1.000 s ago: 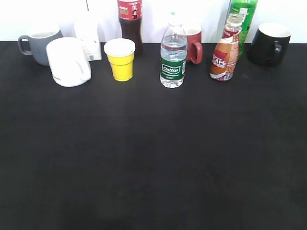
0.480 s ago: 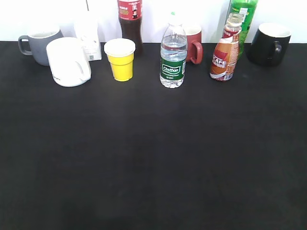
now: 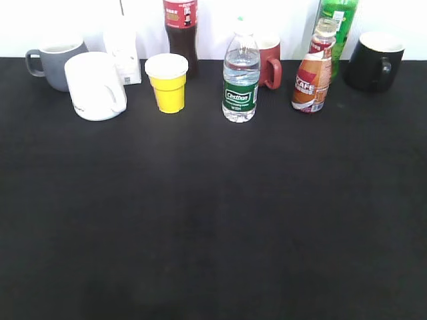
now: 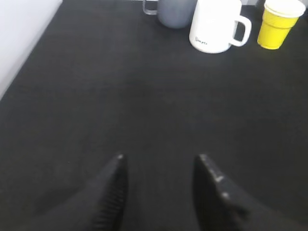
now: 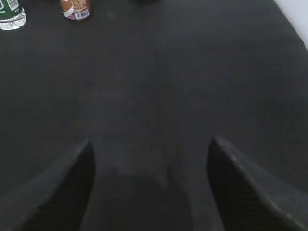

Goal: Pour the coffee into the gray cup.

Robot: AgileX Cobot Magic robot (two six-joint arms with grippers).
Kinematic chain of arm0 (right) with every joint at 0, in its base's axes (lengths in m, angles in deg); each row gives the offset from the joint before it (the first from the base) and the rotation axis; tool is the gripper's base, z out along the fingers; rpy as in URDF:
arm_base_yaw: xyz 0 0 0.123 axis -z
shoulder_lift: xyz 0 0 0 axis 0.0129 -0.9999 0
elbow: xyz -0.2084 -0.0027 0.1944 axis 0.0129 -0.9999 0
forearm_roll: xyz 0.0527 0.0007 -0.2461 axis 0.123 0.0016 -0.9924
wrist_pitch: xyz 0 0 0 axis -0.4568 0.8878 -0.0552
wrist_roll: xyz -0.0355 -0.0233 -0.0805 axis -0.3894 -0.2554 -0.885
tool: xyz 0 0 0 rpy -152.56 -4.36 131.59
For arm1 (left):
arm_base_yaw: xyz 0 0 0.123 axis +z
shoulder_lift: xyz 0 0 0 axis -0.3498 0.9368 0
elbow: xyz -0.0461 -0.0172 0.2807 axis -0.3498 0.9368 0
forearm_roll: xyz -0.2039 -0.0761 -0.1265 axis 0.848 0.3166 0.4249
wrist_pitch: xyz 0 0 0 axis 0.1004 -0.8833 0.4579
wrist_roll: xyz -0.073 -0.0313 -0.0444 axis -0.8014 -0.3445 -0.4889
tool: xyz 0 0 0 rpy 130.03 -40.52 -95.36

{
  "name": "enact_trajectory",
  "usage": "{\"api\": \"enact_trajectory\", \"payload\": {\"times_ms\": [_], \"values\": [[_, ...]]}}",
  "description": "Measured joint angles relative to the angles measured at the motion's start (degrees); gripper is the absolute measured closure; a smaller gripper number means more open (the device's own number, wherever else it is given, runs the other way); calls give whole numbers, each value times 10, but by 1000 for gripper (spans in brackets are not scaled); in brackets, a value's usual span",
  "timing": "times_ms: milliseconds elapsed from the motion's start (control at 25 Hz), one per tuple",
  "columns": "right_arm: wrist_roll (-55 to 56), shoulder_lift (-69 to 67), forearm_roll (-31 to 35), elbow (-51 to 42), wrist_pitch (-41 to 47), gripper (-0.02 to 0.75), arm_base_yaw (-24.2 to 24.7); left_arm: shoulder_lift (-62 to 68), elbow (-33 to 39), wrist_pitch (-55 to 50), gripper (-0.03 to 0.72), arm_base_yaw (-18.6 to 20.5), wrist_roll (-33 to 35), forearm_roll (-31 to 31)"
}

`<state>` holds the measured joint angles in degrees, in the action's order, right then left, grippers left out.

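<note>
The coffee bottle (image 3: 312, 79), clear with brown liquid and an orange-brown "CAFE" label, stands upright at the back right; its base shows in the right wrist view (image 5: 76, 10). The gray cup (image 3: 56, 61) stands at the back left, partly behind a white mug (image 3: 95, 85); its lower part shows in the left wrist view (image 4: 176, 11). My left gripper (image 4: 160, 158) is open and empty over the black table, well short of the cups. My right gripper (image 5: 151, 143) is open and empty, well short of the coffee. Neither gripper shows in the exterior view.
Along the back stand a yellow paper cup (image 3: 167, 83), a dark cola bottle (image 3: 181, 30), a green-labelled water bottle (image 3: 240, 80), a red mug (image 3: 269, 61), a green bottle (image 3: 337, 27), a black mug (image 3: 374, 61) and a white carton (image 3: 122, 53). The black table (image 3: 213, 213) fills the foreground.
</note>
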<state>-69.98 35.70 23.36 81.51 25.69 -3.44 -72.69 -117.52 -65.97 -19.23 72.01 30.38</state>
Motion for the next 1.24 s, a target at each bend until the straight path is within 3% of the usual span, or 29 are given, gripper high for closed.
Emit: {"api": "enact_trajectory", "payload": {"times_ms": [200, 1240], "values": [[0, 0, 0, 0, 0, 168, 0, 0, 0, 0, 456, 0, 0, 0], [0, 0, 0, 0, 0, 168, 0, 0, 0, 0, 460, 0, 0, 0]]}}
